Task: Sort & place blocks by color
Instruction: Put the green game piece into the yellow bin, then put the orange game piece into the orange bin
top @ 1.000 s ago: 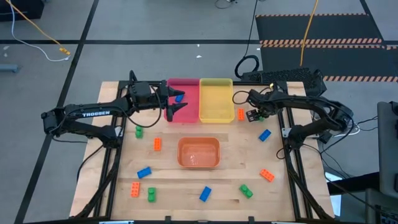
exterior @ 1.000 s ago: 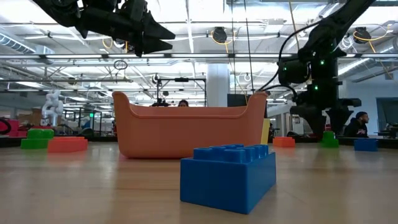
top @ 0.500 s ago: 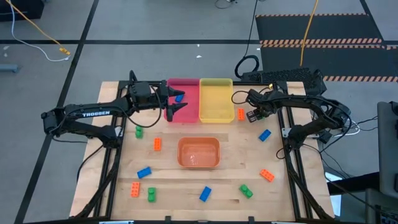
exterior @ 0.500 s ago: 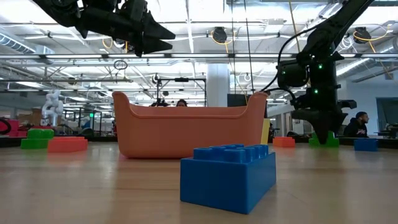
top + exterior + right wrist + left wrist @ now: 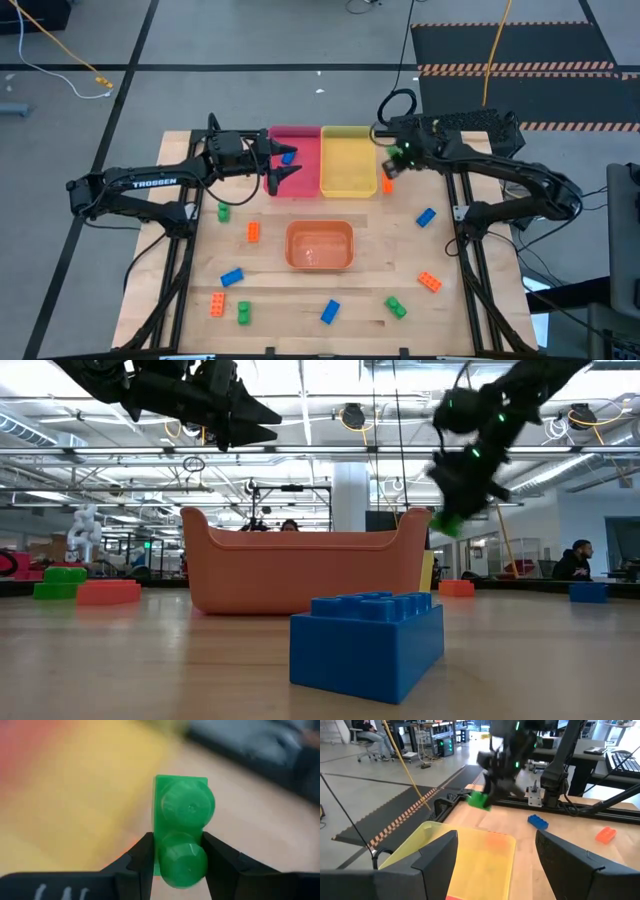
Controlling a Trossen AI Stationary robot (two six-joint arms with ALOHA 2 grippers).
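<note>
I have the right gripper (image 5: 177,862) clamped on a green block (image 5: 182,837), pads pressing its two long sides, studs facing the wrist camera. It hangs in the air near the table's (image 5: 470,310) far edge, just off the right rim of the yellow tray (image 5: 347,160); an orange block (image 5: 387,184) lies on the wood just beside that rim. From the left wrist view the green block (image 5: 479,799) sits beyond the tray's far corner, not over its well.

The left gripper (image 5: 283,168) hovers over the pink tray (image 5: 296,150) with its fingers spread and nothing between them; a blue block (image 5: 289,156) already lies in that tray.

My judgement for this step: carry the block sideways until it is squarely above the yellow tray's middle, keep the height so the fingers clear the rim, then lower a little before letting go so it does not bounce out. The grip looks centred, so I would not re-clamp. I'd watch the left arm, which is close by, and keep my path on the tray's right half.
</note>
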